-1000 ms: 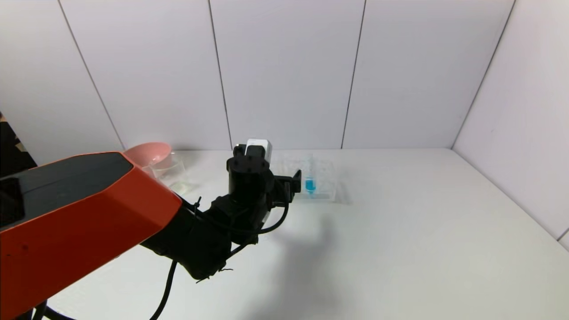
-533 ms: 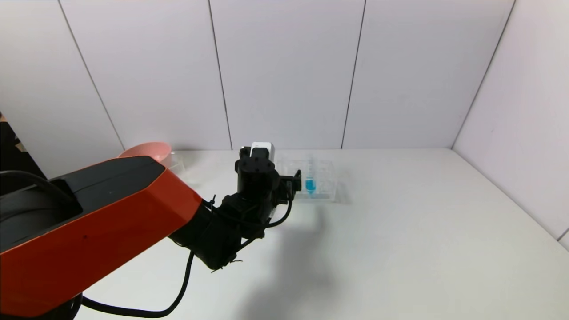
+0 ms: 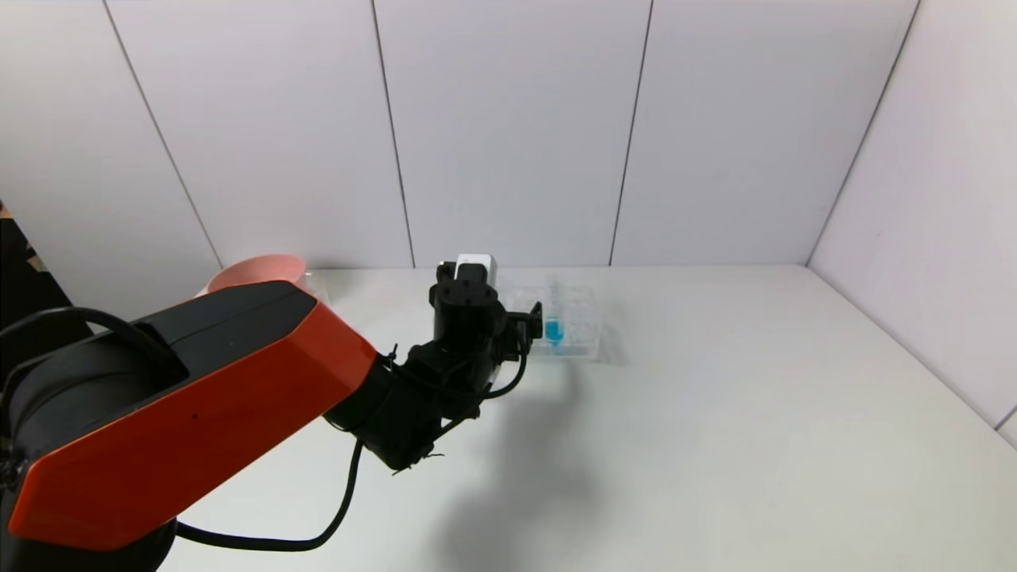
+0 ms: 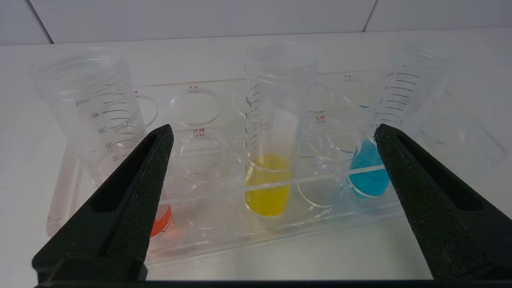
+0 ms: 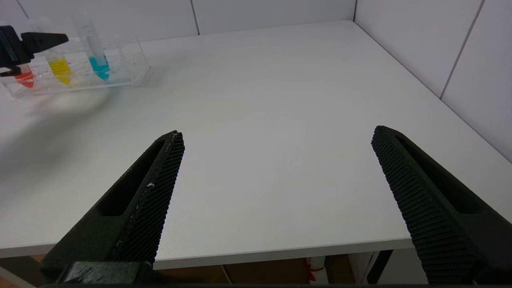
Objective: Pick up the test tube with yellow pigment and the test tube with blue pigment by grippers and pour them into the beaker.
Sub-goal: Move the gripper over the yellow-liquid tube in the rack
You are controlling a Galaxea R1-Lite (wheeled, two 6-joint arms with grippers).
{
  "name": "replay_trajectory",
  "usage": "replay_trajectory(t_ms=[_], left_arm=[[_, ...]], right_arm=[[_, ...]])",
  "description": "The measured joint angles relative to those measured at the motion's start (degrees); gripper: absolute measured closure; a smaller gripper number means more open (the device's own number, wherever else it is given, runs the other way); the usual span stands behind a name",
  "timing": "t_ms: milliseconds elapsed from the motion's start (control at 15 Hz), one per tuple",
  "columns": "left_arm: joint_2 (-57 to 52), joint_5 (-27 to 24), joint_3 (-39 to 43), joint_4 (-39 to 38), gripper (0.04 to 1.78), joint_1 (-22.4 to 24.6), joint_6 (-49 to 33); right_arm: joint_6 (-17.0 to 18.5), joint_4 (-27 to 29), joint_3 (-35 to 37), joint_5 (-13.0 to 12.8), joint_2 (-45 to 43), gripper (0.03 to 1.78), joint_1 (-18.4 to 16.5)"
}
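The yellow test tube stands upright in the middle of a clear rack. The blue test tube stands in the same rack, with a red-orange tube at the other end. My left gripper is open just in front of the rack, with the yellow tube centred between its fingers and apart from them. In the head view, the left gripper hides the yellow tube and only the blue tube shows. My right gripper is open and empty over the table's near edge. The beaker is hidden behind my left arm.
A pink bowl sits at the back left by the wall, partly behind my left arm. The rack also shows far off in the right wrist view. White wall panels close the table at the back and on the right.
My left arm has reached farther forward and its gripper has come closer to the rack. It now covers the beaker. The tubes have not moved.
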Motion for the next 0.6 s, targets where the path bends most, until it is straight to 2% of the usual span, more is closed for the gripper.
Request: replay_trajectory(t_ms=[600], left_arm=[[3.02, 0.11, -5.64, 2.97, 0.08, 1.57, -0.82]], right_arm=[[0.00, 0.00, 0.00, 0.02, 0.00, 0.10, 0.00]])
